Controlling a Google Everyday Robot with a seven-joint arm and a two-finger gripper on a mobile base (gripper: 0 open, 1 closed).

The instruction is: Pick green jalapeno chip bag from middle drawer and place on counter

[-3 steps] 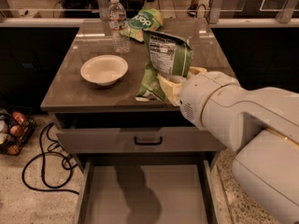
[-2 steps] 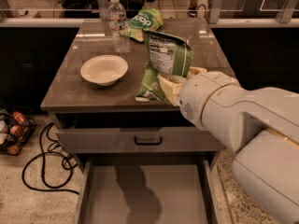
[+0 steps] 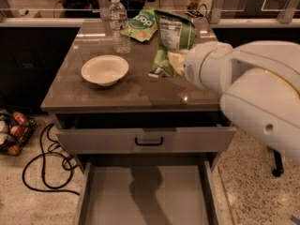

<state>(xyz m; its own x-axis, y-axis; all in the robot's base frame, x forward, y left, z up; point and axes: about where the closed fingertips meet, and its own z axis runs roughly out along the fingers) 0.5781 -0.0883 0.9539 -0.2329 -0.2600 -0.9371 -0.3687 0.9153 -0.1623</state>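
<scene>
End effector located over the right part of the table, largely hidden behind the white arm; it is clamped. Green jalapeno chip bag seen right against the end effector, standing tilted above and behind it, white nutrition panel turned toward the camera, lower end held clear of the table surface. White bowl noted to the left of the end effector, well apart. Water bottle and lighter green bag recorded beyond it, toward the far left. Below and nearer the camera, a drawer front with black handle is observed, and beneath that the middle drawer, pulled open.
</scene>
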